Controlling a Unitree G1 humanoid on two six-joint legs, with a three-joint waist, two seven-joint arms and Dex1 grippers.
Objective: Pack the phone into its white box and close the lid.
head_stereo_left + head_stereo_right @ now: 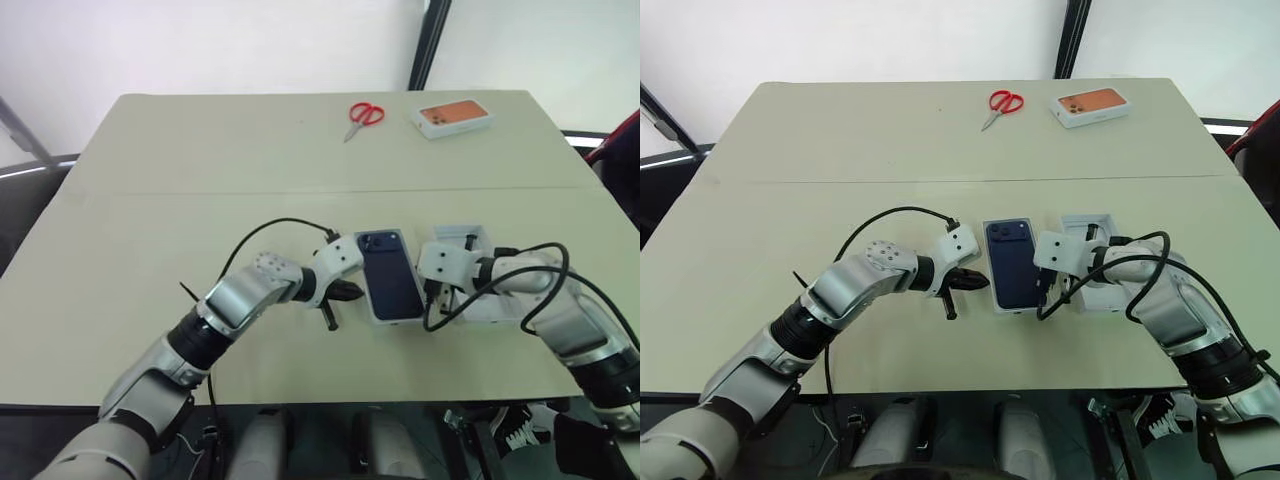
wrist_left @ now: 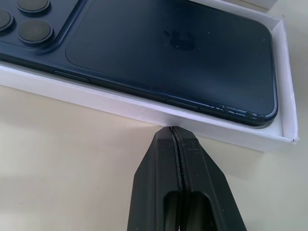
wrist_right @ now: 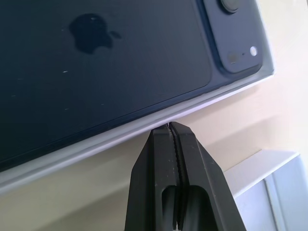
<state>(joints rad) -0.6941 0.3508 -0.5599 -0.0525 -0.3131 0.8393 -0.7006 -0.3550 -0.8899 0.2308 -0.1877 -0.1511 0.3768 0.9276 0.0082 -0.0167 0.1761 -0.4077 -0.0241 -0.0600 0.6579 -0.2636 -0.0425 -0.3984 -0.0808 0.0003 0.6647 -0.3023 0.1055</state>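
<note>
On the counter (image 1: 120, 240), phone (image 1: 390, 272) face-down in white box (image 2: 144, 111), flanked by clenched left end effector (image 2: 173, 130) and clenched right end effector (image 3: 169, 126), each empty.

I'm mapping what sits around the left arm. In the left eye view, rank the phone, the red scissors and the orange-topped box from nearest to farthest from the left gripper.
From the left gripper, shut beside the white box:
1. The phone, right beside it, lying in the white box.
2. The red scissors, at the table's far edge, roughly straight ahead.
3. The orange-topped box, far edge too, farther to the right.
</note>
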